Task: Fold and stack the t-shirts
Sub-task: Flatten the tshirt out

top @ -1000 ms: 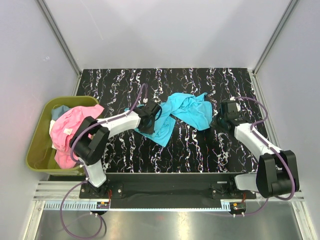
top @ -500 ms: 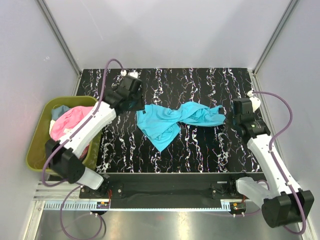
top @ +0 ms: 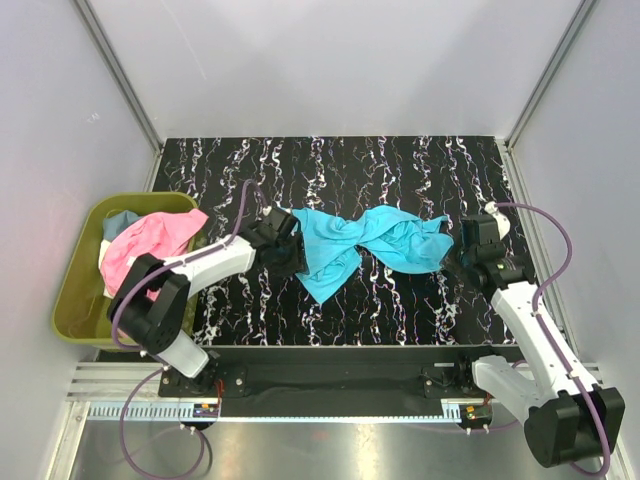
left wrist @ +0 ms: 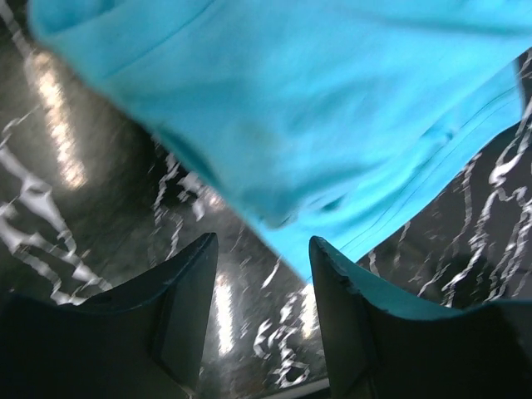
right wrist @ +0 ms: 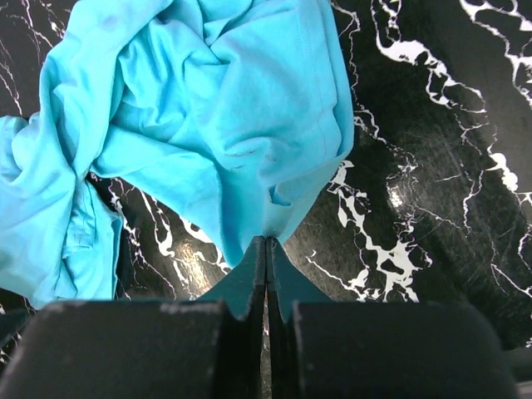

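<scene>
A crumpled turquoise t-shirt (top: 360, 240) lies stretched sideways across the middle of the black marbled table (top: 400, 170). My left gripper (top: 290, 250) sits at its left edge, open. In the left wrist view, the left gripper (left wrist: 262, 245) has only bare table between its fingers, and the turquoise t-shirt (left wrist: 316, 100) lies just beyond the tips. My right gripper (top: 462, 250) is at the shirt's right end. In the right wrist view, the right gripper (right wrist: 266, 239) is shut on a corner of the turquoise t-shirt (right wrist: 208, 125). A pink t-shirt (top: 145, 245) lies heaped in the bin.
An olive-green bin (top: 75, 300) stands off the table's left edge, with a greyish-blue cloth (top: 120, 222) under the pink shirt. Grey walls close in the back and both sides. The arm bases sit along the near edge.
My left gripper opened and let go of the turquoise shirt, swung back-left, then returned to the shirt's left edge. The right gripper pulled the shirt rightward, spreading it out.
</scene>
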`<state>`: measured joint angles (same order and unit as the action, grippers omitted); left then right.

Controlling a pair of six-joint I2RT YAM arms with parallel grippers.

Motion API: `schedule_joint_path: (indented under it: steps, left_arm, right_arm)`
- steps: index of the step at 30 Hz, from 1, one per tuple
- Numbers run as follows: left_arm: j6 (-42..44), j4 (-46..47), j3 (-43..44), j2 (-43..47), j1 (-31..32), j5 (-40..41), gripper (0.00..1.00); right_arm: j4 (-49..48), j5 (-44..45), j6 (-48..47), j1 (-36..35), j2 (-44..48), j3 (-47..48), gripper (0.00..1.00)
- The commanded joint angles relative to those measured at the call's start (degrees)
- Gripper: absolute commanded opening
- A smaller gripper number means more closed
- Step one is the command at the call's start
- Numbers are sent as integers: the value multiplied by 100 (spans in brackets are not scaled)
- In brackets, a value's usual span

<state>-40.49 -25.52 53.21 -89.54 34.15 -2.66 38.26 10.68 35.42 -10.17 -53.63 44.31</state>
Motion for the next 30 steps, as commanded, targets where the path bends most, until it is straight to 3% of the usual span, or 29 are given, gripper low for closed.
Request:
schedule_joint_path:
  steps: [1, 10, 22, 28, 30]
  left_arm:
    - [-240, 882, 146, -247, 56, -245, 54]
    - [-258, 987, 321, -767, 65, -25, 52]
    - [-161, 82, 884, -723, 74, 520, 49]
    - [-187, 196, 805, -828, 74, 451, 44]
    - [-196, 240, 831, -881, 74, 398, 33]
  right_arm:
    - [-310, -162, 18, -28, 89, -46, 0]
    - [-460, -198, -53, -28, -60, -63, 0]
    - [-636, -259, -88, -28, -210, -125, 0]
    - [-662, -285, -114, -28, -289, -64, 0]
    - [-645, -268, -123, -28, -262, -55, 0]
